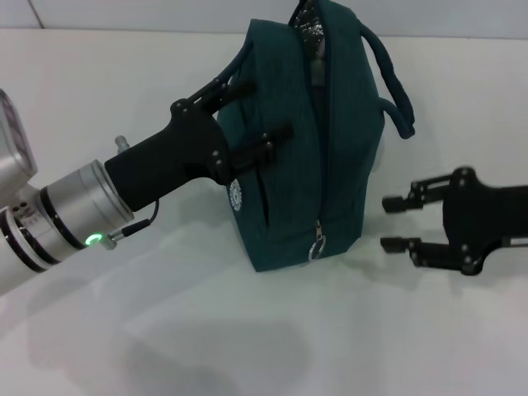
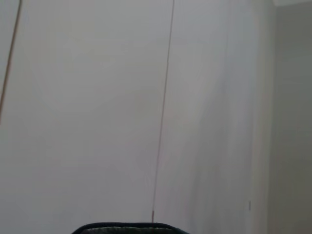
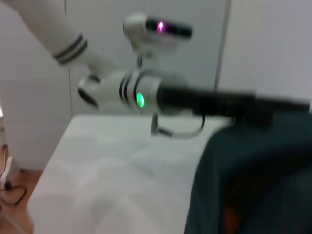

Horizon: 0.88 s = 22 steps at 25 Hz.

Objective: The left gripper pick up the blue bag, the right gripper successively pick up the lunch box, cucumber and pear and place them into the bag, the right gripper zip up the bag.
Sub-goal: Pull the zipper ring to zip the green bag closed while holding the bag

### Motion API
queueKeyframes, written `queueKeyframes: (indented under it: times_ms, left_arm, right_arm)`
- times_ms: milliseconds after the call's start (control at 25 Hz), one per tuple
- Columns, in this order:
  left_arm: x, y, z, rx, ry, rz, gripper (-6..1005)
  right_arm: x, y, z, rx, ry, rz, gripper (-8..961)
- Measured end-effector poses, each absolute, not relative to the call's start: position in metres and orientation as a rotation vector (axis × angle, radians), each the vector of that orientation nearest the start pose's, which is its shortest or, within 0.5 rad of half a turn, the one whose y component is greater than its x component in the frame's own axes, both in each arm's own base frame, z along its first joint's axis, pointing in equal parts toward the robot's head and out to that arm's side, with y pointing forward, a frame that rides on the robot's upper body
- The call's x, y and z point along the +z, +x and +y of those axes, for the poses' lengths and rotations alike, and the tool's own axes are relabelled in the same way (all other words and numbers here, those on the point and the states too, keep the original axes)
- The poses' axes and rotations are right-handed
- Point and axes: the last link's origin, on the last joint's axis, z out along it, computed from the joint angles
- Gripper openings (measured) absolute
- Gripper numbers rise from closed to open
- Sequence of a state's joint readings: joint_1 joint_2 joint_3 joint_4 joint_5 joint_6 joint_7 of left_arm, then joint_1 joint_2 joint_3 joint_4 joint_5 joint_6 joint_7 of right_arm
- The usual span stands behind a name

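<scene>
1. The left claw [image 1: 247, 124] is clamped on the side of the blue bag [image 1: 305, 140]; the right claw [image 1: 396, 223] is held with fingers apart, just beside the bag.
2. A white desk [image 1: 247, 346] is seen below, pale wall panels [image 2: 161, 97] behind.
3. The bag's zip is seen partly undone at the top; its contents cannot be told.
4. The bag is stood upright, slightly tilted, long axis near vertical, its handle [image 1: 392, 78] towards the right claw.

Lab: bare white table [image 1: 247, 346], plain walls [image 2: 97, 97]

bag [image 1: 313, 148] contents hidden, top cropped — right wrist view blurred
</scene>
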<state>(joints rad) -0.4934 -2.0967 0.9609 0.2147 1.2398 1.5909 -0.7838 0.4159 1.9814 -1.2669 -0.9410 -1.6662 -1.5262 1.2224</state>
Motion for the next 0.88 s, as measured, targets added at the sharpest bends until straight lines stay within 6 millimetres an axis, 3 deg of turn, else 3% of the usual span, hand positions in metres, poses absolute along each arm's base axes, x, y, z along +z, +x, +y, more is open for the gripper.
queueKeyframes:
  times_ms: [400, 880]
  left_arm:
    - [-0.036, -0.241, 0.306, -1.256, -2.304, -0.368, 830]
    - [-0.037, -0.239, 0.307, -1.259, -2.317, -0.355, 829]
  right_arm:
    - [-0.043, 0.220, 0.333, 0.474, -3.004, 0.065, 391]
    - [-0.079, 0.203, 0.334, 0.399, -3.058, 0.009, 387]
